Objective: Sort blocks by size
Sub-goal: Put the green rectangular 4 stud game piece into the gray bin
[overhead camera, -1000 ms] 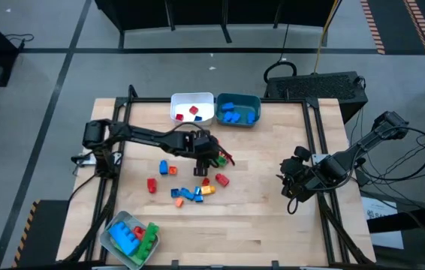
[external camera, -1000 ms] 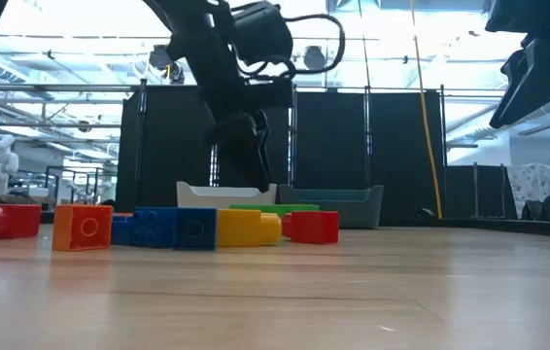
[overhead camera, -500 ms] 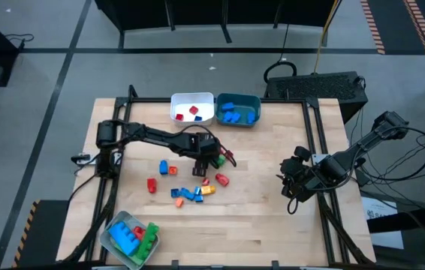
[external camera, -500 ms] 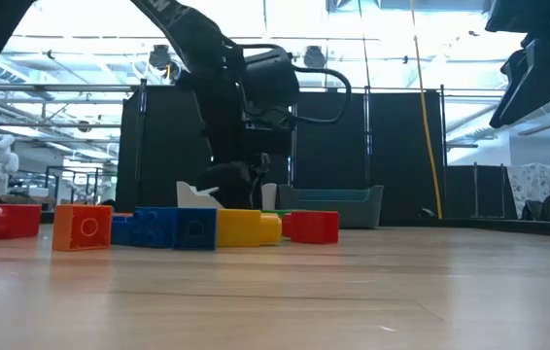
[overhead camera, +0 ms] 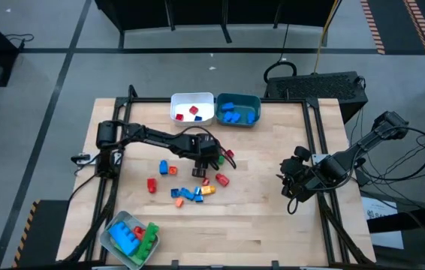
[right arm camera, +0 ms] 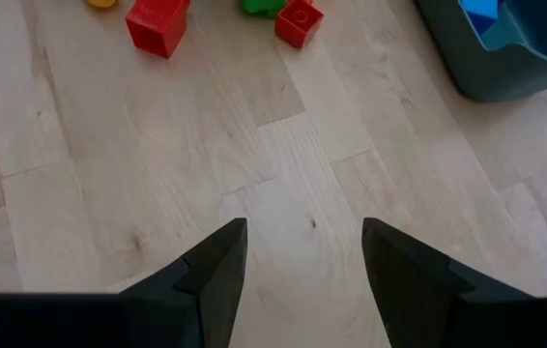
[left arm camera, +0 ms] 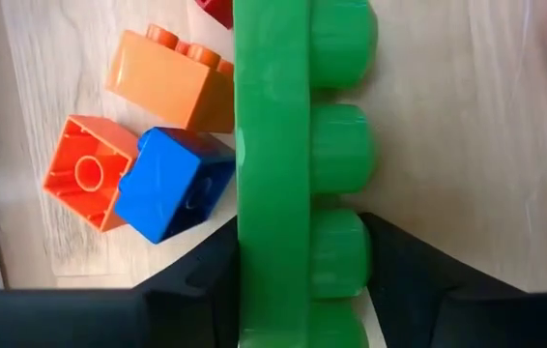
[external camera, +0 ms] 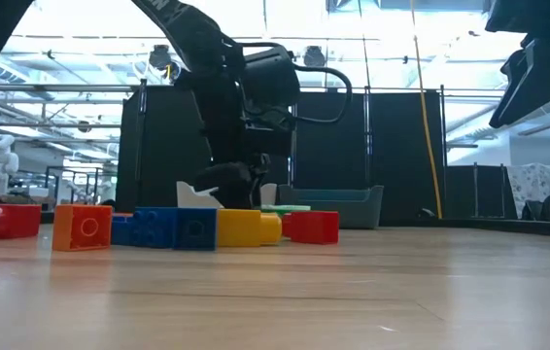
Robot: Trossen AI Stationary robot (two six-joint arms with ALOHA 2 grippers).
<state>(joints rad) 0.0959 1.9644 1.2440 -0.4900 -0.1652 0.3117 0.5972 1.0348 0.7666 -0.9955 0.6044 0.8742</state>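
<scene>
The blocks (overhead camera: 186, 192) lay scattered at mid-table, south of the white bin (overhead camera: 192, 108). The left gripper (left arm camera: 302, 280) had closed its fingers on a long green bar (left arm camera: 298, 164) (its lower end ran out of the wrist picture), just above the scatter. A second earlier it hung higher, unclenched. The right gripper (right arm camera: 302, 256), fingers apart, waited over bare wood far right of that bin.
</scene>
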